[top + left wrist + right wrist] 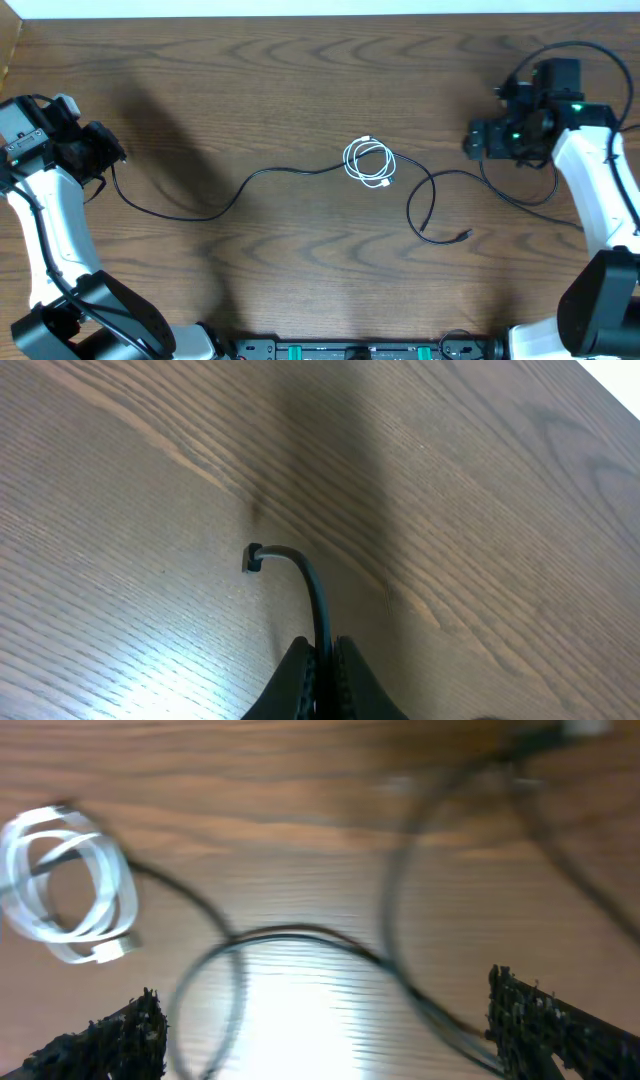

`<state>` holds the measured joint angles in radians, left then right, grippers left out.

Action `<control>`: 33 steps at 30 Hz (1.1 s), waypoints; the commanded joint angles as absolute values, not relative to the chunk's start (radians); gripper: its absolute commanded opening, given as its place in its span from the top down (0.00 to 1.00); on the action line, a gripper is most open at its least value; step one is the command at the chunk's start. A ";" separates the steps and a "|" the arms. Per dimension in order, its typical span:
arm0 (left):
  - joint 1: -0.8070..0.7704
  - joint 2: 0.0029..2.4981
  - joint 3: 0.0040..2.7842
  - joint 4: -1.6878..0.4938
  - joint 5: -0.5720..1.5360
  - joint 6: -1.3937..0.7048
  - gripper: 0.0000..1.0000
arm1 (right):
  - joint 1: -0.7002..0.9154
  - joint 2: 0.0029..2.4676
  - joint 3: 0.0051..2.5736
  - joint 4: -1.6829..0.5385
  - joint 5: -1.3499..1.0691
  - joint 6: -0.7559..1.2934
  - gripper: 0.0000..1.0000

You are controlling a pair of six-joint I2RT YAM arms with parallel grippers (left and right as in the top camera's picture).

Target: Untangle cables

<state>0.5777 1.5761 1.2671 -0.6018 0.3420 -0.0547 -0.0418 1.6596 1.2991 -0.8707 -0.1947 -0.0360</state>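
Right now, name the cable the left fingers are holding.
The long black cable snaking from the left fingers toward the white coil; the other black cable lies loose on the right.

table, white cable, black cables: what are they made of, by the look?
Table: wood or wood-look laminate; dark brown grain, semi-gloss where the light glares.
White cable: probably a smooth plastic jacket; lies in small loops.
Black cables: matte rubbery or plastic jacket; thin, curve freely.

Wood table (pixel 250 80) carries a coiled white cable (pixel 368 163) at centre, left black cable (pixel 290 170) and looped right black cable (pixel 410 208)
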 commanded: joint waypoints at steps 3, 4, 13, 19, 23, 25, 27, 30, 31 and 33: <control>0.575 1.568 1.274 -0.602 0.348 -0.046 0.92 | 0.075 1.650 1.309 -0.871 -0.279 0.151 0.01; 0.575 1.569 1.274 -0.602 0.348 -0.046 0.92 | 0.089 1.650 1.308 -0.871 -0.279 0.189 0.01; 0.575 1.569 1.274 -0.602 0.348 -0.046 0.92 | 0.257 1.730 1.306 -0.857 -0.225 0.340 0.12; 0.575 1.569 1.274 -0.602 0.348 -0.046 0.93 | 0.341 1.819 1.306 -0.876 -0.147 0.426 0.25; 0.575 1.569 1.274 -0.601 0.348 -0.046 0.92 | 0.386 1.875 1.306 -0.897 -0.125 0.464 0.30; 0.575 1.569 1.274 -0.601 0.348 -0.046 0.92 | 0.410 1.897 1.306 -0.915 -0.096 0.505 0.30; 0.575 1.569 1.274 -0.601 0.348 -0.046 0.92 | 0.427 1.903 1.305 -0.929 -0.072 0.532 0.32; 0.575 1.569 1.274 -0.601 0.348 -0.046 0.92 | 0.452 1.908 1.291 -0.942 -0.028 0.573 0.42; 0.575 1.569 1.274 -0.601 0.348 -0.046 0.92 | 0.455 1.909 1.285 -0.939 -0.028 0.577 0.48; 0.575 1.569 1.274 -0.601 0.348 -0.046 0.92 | 0.464 1.912 1.268 -0.926 -0.027 0.583 0.51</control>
<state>0.5777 1.5761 1.2671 -0.6014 0.3424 -0.0547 0.4484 1.8992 1.2938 -0.9356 -0.0704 0.5373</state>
